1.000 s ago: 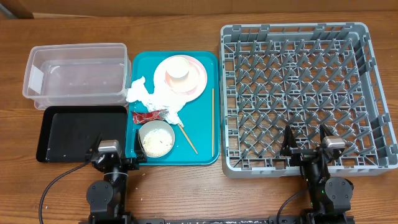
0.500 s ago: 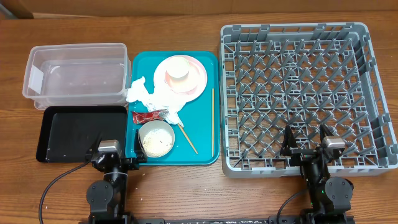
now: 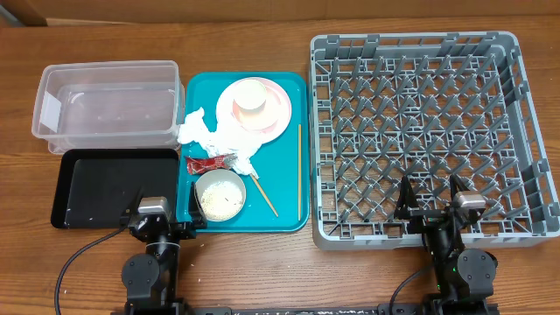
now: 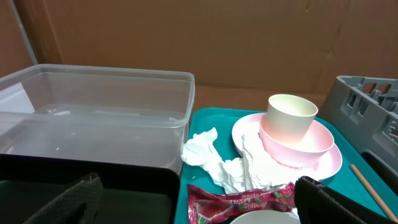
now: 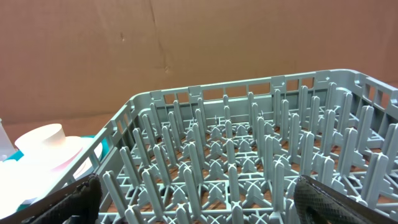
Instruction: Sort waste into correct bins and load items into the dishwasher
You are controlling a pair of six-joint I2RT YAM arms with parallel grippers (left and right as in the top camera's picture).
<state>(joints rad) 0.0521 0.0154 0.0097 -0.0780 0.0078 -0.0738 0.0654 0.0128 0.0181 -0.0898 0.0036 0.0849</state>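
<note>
Napkins, red wrapper and rice bowl sit on the teal tray just ahead of my left claw, cup on pink plate beyond. Both claws gape empty, poised to start, I judge. My right claw faces the near wall of the grey dish rack.

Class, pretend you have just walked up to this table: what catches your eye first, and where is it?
The big grey dish rack fills the right side, empty. In the middle, a bright teal tray holds a pink plate with a cup on top, crumpled napkins and a red wrapper. A clear tub and a black tray sit on the left.
</note>
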